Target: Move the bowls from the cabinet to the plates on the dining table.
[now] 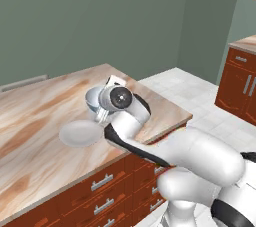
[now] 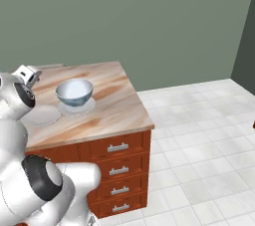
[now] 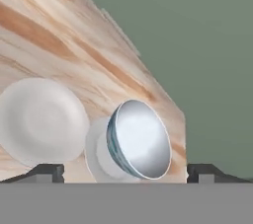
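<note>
Two base views from behind, left and right, looking down at the same table [image 2: 114, 115] end; hand view close, rolled sideways, over the grey-blue bowl [image 3: 138, 139].

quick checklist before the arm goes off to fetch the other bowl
1. Pale grey-blue round bowl sits upright on its small flat white-grey plate: ok.
2. Jaws of the gripper stand open, one dark tip either side of the bowl, nothing held: ok.
3. Second white-grey plate lies bare beside the first, ready for a bowl: ok.
4. Both plates lie well in from the edge of the beige marble-look dining table: ok.
5. Cream bowl with the green band located: cannot tell.
6. Jaws clear of the bowl's rim for pulling back: ok.
</note>
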{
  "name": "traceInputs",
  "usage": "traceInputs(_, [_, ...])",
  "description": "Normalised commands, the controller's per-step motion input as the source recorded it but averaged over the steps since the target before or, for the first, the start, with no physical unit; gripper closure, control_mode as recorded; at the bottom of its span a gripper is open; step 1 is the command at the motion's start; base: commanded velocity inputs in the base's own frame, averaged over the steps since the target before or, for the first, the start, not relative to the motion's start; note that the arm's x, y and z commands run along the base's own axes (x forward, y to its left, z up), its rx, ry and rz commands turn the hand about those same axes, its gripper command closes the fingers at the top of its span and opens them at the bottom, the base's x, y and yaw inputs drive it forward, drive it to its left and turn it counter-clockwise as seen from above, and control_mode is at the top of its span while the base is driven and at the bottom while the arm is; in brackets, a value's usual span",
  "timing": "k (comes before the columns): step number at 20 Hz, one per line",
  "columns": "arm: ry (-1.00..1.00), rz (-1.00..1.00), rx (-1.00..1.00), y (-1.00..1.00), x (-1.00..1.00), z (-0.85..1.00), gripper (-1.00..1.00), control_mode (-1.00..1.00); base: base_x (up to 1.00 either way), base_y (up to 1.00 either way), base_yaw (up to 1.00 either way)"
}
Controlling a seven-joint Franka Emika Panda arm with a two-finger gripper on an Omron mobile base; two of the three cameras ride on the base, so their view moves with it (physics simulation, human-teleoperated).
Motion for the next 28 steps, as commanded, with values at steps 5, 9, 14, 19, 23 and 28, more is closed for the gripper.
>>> traceInputs(5, [-0.16, -0.07, 0.54, -0.03, -1.00, 0.53, -1.00, -1.00, 0.00, 0.00, 0.00])
traceInputs(9, [-0.14, -0.08, 0.55, -0.19, -1.00, 0.38, -1.00, -1.00, 0.00, 0.00, 0.00])
traceInputs(14, [-0.08, -0.08, 0.55, -0.21, -0.95, 0.30, -1.00, -1.00, 0.00, 0.00, 0.00])
traceInputs(19, [-0.01, -0.13, 0.53, -0.15, -0.58, 0.38, -1.00, -1.00, 0.00, 0.00, 0.00])
traceInputs(23, [0.00, -0.18, 0.50, -0.07, -0.30, 0.36, -1.00, -1.00, 0.00, 0.00, 0.00])
traceInputs(28, [0.01, -0.20, 0.51, -0.03, -0.30, 0.14, -1.00, -1.00, 0.00, 0.00, 0.00])
